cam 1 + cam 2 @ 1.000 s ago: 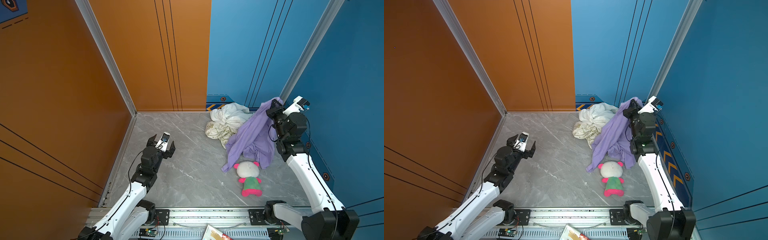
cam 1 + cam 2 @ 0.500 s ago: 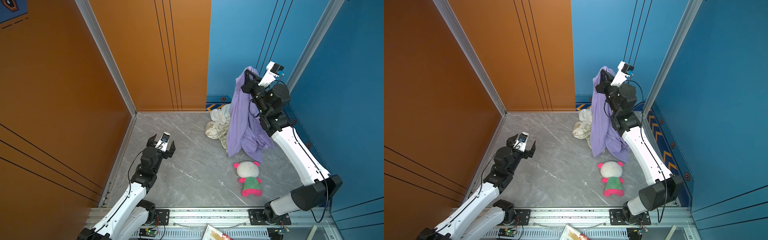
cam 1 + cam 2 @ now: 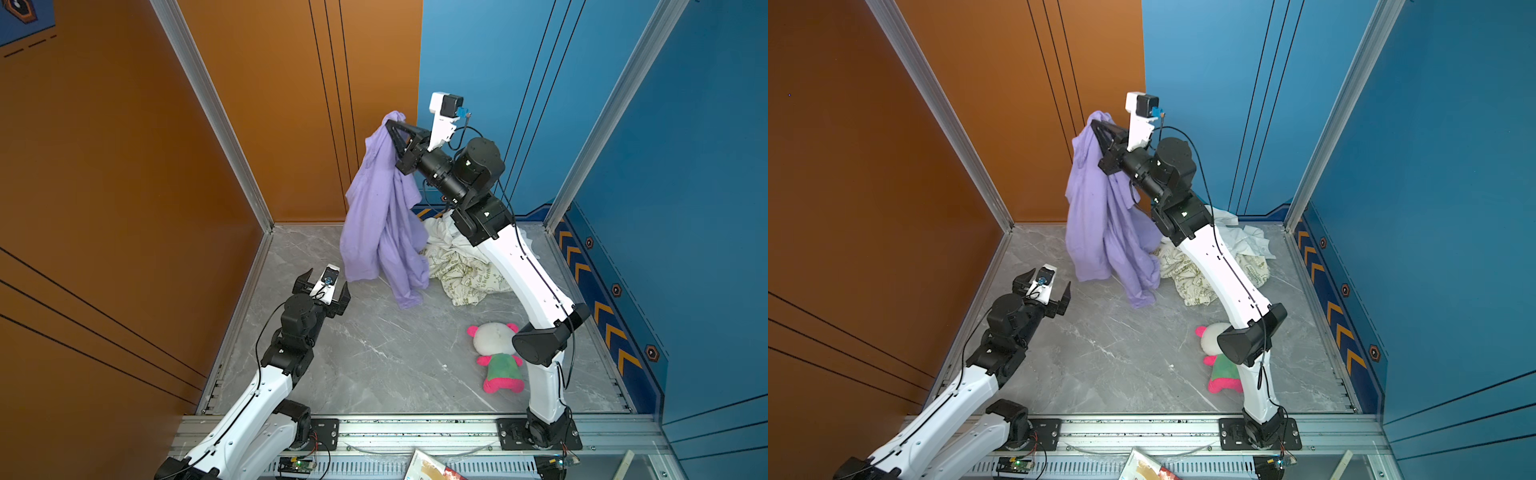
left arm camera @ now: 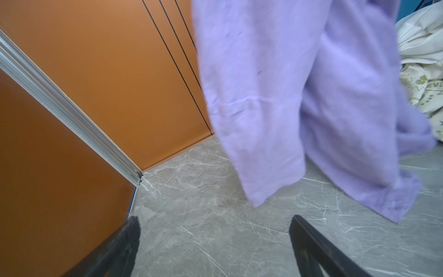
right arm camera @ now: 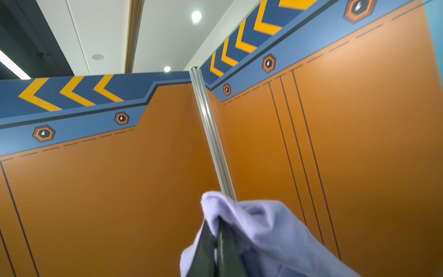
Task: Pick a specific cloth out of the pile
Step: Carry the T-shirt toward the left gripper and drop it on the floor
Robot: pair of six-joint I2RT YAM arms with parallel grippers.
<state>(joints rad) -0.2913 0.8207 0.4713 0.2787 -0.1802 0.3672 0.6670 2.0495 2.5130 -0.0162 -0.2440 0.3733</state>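
The right end effector [image 3: 388,122], high in the air, is pinched shut on a fold of the soft lilac-purple cloth [image 3: 382,224]. The cloth hangs in long folds just beside the heap of white and green-printed cream fabrics [image 3: 465,270] on the grey marbled bench [image 3: 374,353]. The left end effector [image 3: 325,284] hovers nearby, spread wide and holding nothing.

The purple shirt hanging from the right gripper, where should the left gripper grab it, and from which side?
Probably the bottom hem of the shirt, on the flat panel nearest the open left gripper. Come in level from that gripper's side: the hem hangs loose, facing its jaws, while the right gripper pinches the top.
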